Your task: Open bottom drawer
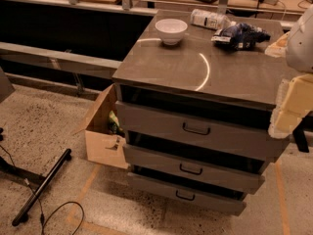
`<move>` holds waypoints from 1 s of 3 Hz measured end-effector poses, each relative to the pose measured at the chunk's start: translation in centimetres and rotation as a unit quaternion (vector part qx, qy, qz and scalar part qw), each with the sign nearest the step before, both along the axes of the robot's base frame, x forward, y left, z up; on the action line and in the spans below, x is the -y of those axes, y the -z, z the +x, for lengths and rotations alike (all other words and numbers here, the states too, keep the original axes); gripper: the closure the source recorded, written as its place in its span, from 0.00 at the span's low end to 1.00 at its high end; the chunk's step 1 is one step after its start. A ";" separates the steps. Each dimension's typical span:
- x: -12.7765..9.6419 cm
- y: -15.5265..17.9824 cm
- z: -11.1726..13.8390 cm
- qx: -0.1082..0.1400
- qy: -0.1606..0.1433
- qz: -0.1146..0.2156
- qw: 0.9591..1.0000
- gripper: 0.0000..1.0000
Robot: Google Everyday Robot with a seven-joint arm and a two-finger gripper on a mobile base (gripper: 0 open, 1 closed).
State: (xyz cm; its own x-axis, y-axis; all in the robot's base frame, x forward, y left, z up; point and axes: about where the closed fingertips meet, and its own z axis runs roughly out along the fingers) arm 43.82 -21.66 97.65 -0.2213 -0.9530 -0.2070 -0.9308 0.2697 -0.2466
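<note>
"Bottom drawer (pixel 205 199): where is it?"

"Lowest of three grey fronts on the cabinet (pixel 195 67), and the slimmest. Its black handle (pixel 185 196) is at mid-panel. I note a dark gap above the front, as above the other two."

"Gripper?"

"The gripper (pixel 289 106) is at the right edge of view, cream-coloured and partly cut off. It hangs beside the cabinet's right front corner, higher than the cabinet top, and touches no handle. It is well above the bottom drawer and off to its right. Whether it is apart or together, I cannot tell."

"Cabinet top?"

"A white bowl (pixel 171 31) stands upright near the back. A clear bottle (pixel 210 19) lies on its side behind it to the right. A dark blue bag (pixel 240 35) is just beside the bottle."

"Floor?"

"An open cardboard box (pixel 100 143) sits against the cabinet's left side. A black bar (pixel 41 187) and a cable (pixel 58 212) lie further left."
</note>
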 end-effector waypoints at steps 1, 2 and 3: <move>0.0 0.0 0.0 0.000 0.000 0.000 1.000 0.00; 1.0 1.5 -0.7 0.011 0.003 0.033 0.999 0.00; 2.7 5.5 -2.4 0.033 -0.005 0.088 0.996 0.00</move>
